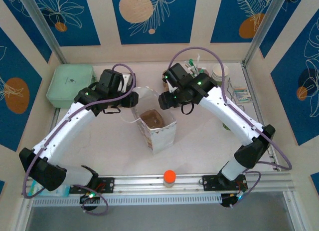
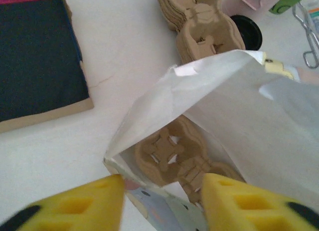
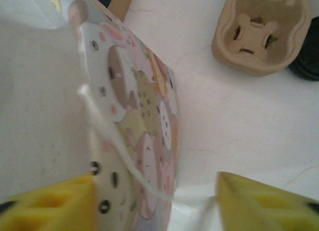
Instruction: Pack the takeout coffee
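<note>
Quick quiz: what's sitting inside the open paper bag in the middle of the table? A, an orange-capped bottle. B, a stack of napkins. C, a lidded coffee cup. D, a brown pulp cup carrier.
D: the left wrist view looks down into the open paper bag and shows a brown pulp cup carrier lying at its bottom, and the top view shows the same brown shape inside the bag.

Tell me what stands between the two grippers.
An open white patterned paper bag with a brown pulp cup carrier inside, seen in the top view.
</note>
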Robot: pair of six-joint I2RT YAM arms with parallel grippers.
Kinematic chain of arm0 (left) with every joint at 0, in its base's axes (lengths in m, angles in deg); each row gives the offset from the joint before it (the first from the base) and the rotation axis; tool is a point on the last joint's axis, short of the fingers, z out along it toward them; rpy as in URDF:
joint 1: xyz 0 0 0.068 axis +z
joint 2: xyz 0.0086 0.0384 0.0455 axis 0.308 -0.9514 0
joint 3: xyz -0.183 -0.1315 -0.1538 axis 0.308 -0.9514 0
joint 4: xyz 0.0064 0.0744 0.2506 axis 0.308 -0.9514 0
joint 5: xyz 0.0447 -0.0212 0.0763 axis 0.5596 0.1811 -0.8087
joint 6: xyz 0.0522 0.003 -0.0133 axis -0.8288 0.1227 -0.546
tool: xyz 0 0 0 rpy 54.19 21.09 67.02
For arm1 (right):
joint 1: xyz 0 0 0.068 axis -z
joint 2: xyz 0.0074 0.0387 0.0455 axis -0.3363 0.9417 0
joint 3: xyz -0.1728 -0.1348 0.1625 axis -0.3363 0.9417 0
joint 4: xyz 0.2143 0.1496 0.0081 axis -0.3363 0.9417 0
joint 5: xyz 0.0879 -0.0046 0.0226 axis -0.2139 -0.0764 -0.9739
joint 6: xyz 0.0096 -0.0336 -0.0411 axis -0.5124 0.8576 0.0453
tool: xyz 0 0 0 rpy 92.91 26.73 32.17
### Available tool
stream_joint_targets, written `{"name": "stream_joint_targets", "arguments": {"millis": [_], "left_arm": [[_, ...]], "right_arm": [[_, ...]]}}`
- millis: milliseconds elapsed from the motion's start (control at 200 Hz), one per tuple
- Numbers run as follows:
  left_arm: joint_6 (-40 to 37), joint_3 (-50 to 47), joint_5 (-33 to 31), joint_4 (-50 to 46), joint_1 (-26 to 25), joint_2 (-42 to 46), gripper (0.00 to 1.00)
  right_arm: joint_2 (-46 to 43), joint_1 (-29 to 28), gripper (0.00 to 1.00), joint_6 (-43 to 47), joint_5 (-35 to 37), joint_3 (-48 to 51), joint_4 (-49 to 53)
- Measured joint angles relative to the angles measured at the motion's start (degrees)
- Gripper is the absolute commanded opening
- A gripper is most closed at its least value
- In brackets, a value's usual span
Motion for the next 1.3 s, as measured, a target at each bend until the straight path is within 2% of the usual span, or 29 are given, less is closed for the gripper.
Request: {"name": "stream_joint_targets", "arguments": {"millis": [110,230,425,605,775,916,1061,1301], "left_arm": [[-0.3,0.0,0.2,0.2,-0.5,-0.2,0.16],[-0.6,0.1,0.3,0.7,-0.9,-0.2,0.05],[-1.0,-0.2,-1.2,3.1,-1.4,1.3,0.0],[-1.6,-6.0,-2.7,10.8,-1.6,10.9,0.0],[-2.0,-16.1,-1.1,22.0,-1.9,23.3,0.0],[-2.0,-23.0,1.3,29.8,-2.1,30.0,0.0],[-1.8,-26.7,4.2,34.2,-3.0,33.6,0.0],[-2.5,-27.3,5.4,36.7,-7.5,35.4,0.0]], "right_arm": [[0.2,-0.5,0.19,0.0,-0.1,0.2,-1.1],[0.2,-2.1,0.0,0.2,0.5,0.2,-2.1],[-1.4,-6.4,0.0,0.5,4.7,1.7,-4.0],[-9.5,-10.4,0.0,0.8,11.1,9.1,-10.6],[-19.6,-14.0,0.0,1.9,16.8,20.0,-20.8],[-25.9,-17.4,0.0,4.0,21.4,30.2,-31.7],[-28.9,-20.4,0.0,7.6,25.4,36.8,-41.8],[-29.2,-24.8,0.0,15.8,31.4,39.0,-56.0]]}}
